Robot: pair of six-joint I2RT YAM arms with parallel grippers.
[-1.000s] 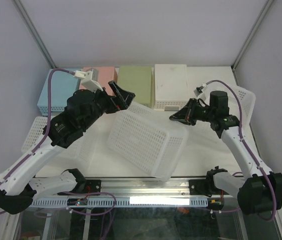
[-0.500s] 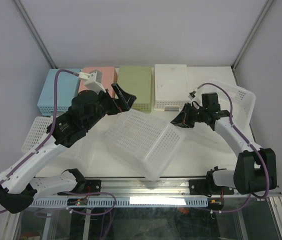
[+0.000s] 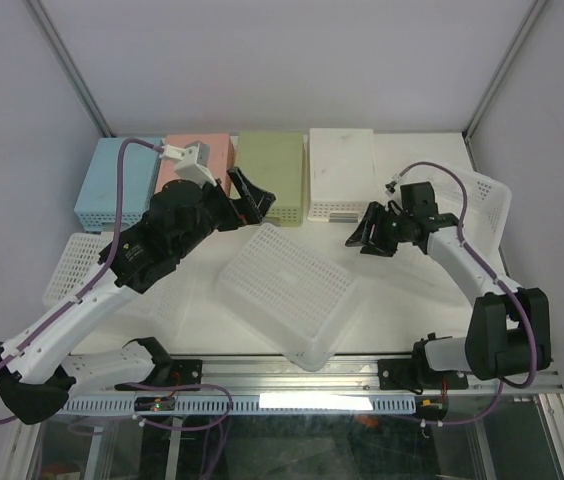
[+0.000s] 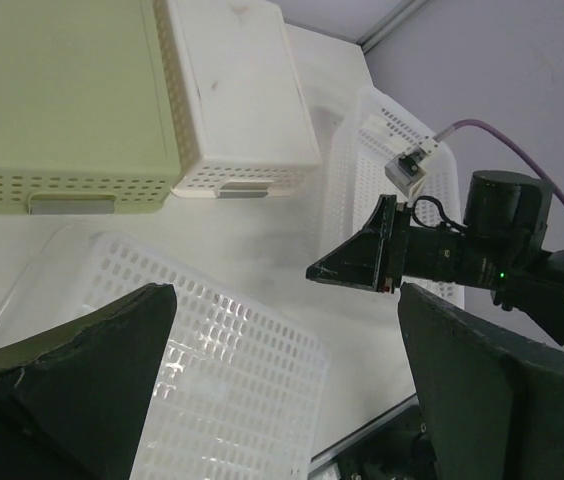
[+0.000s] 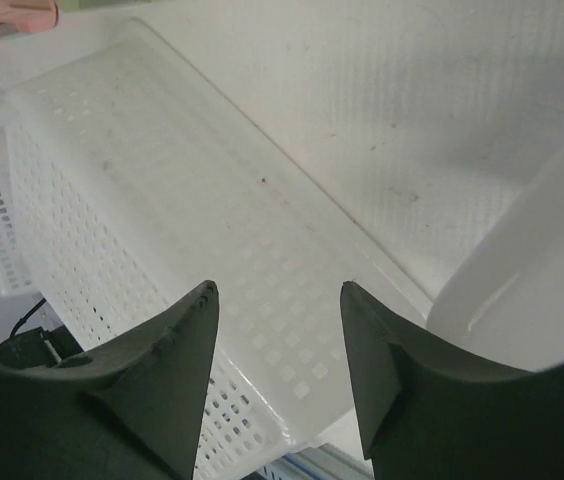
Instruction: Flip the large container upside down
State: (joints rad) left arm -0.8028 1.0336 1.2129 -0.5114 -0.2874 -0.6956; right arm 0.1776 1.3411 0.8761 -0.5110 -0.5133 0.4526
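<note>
The large white perforated container (image 3: pixel 287 288) lies upside down on the table near the front edge, its base facing up. It also shows in the left wrist view (image 4: pixel 212 370) and the right wrist view (image 5: pixel 192 250). My left gripper (image 3: pixel 249 193) is open and empty, above the container's far left corner. My right gripper (image 3: pixel 360 233) is open and empty, just off the container's far right corner, apart from it.
Four closed bins stand along the back: blue (image 3: pixel 107 182), pink (image 3: pixel 207 155), green (image 3: pixel 270 170) and white (image 3: pixel 342 170). A white basket (image 3: pixel 487 205) leans at the right behind the right arm. Another white perforated basket (image 3: pixel 72 265) lies at the left under the left arm.
The container has dropped from tilted on its edge to lying flat, base up. The right gripper has come down and opened.
</note>
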